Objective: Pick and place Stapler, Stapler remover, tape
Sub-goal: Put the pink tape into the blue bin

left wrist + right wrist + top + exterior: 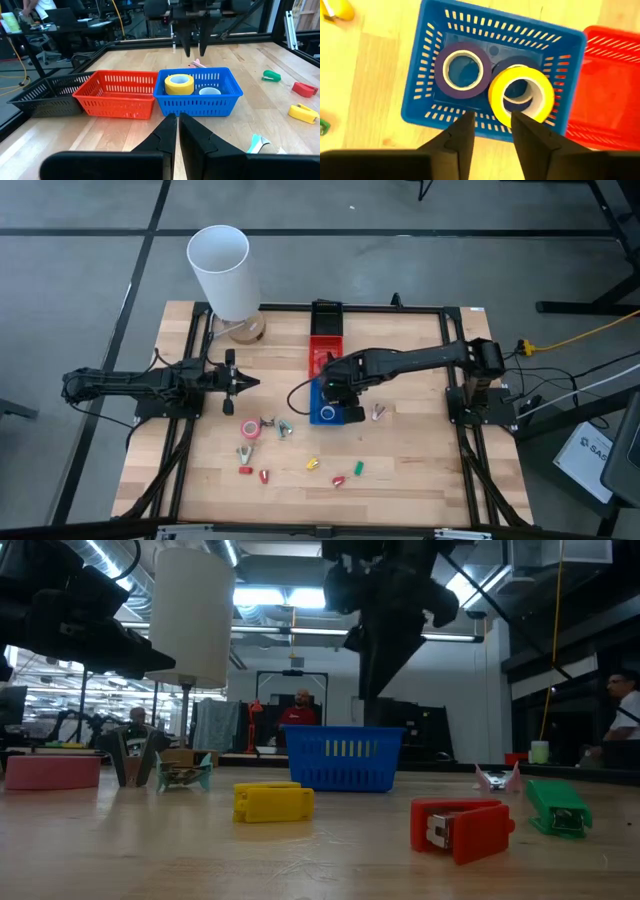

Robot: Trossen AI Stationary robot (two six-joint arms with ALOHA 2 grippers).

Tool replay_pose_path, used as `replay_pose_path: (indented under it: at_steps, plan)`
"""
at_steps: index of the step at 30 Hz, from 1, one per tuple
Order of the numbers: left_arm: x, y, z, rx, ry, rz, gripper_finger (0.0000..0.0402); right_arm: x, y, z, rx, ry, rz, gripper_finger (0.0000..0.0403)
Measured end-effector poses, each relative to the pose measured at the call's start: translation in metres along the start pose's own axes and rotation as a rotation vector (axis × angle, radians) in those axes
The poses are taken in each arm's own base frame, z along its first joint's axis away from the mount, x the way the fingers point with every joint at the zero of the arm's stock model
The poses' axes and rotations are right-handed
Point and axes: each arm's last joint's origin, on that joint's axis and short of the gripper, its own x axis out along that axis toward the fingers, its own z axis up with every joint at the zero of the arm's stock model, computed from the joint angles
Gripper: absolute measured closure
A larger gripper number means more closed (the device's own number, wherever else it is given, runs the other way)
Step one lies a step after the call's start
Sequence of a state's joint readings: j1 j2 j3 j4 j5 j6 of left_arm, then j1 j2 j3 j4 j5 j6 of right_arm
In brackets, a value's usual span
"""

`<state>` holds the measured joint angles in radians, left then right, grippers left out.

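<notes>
From above, three baskets line up mid-table from its far edge: a black basket (326,311), a red basket (324,348) and a blue basket (327,406). The right gripper (340,392) hovers over the blue one. The left gripper (247,382), fingers pressed together and empty, waits near the left edge.

Level view: a yellow stapler (272,801) lies before the blue basket.

Left wrist: a yellow tape roll (179,84) leans inside the blue basket.

Right wrist: a purple tape roll (463,70) lies flat beside it; the fingers stand apart, holding nothing.
</notes>
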<state>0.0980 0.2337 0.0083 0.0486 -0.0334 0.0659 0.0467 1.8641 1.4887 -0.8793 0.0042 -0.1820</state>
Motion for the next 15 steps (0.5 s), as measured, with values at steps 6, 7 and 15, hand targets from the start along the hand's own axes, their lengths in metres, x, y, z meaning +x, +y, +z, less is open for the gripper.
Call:
replay_pose_path:
  at_steps: [6,7,15]
  plan:
    - [0.0,0.0,0.0,0.0,0.0,0.0,0.0384,-0.02,0.008,0.0,0.012,-0.049,0.004,0.0314]
    - [0.0,0.0,0.0,0.0,0.0,0.0,0.0385,-0.023,0.011,0.0,0.014,-0.059,0.006,0.0317]
    - [0.0,0.0,0.0,0.0,0.001,0.0,0.0384,-0.051,0.05,-0.022,-0.08,-0.11,0.038,0.0323]
